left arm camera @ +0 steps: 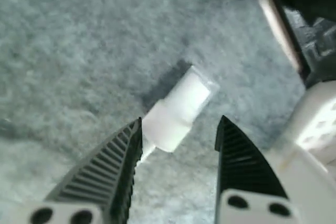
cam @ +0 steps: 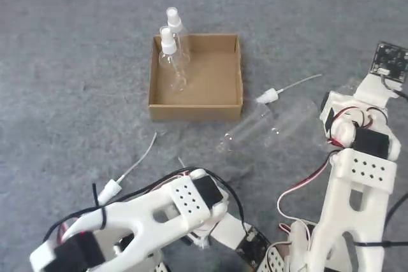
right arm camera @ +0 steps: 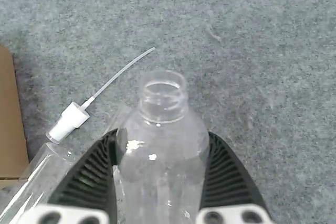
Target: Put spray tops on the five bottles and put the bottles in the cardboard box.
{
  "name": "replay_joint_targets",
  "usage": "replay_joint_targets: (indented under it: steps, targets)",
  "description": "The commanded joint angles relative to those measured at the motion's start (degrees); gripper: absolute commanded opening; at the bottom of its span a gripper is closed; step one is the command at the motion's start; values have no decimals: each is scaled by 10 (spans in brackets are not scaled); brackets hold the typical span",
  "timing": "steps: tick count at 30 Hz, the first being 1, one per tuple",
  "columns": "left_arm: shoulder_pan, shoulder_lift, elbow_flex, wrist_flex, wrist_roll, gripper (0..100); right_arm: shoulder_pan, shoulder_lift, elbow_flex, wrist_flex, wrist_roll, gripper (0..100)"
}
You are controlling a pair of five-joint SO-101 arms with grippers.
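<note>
Spray top, loose, lay at the left of the bench with its thin tube stretched out toward the middle, just beyond the left arm. The left wrist view had the left tool spread open over it, one finger on each side of the white body and neither touching, so I judged this top not yet picked up.

In the middle stood the cardboard box. At its far left corner two bottles stood upright with tops fitted: the nearer capped bottle and, just behind it, the farther capped bottle. Both looked to be inside the box, though the back wall made the farther one harder to judge.

Right of the box a second spray top lay on the bench, its tube pointing away to the right. Just beside it was a lying bottle, clear, on its side and without a top. The clear plastic there was hard to count, so there may have been more than one.

Farthest right, the right tool was clamped on an open-necked bottle, its fingers pressed against both sides and the bare neck pointing away from the wrist.

By my reckoning two of the five bottles were finished. Three were left to cap and box, and the one in the right tool looked ready to receive a top.
</note>
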Motion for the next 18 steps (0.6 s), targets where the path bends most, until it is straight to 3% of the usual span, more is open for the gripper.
replay_joint_targets:
  steps: [1,5,12,18]
  targets:
    - [3,27,-26,-50,-1,209,2,-19,-9,-15,-3,7]
    - [3,57,-31,-70,55,206,2,-19,-9,-15,-3,7]
    - [2,55,-27,-69,64,80,2,-19,-9,-15,-2,7]
    - [-1,55,-35,-46,98,39,2,-19,-8,-15,-2,7]
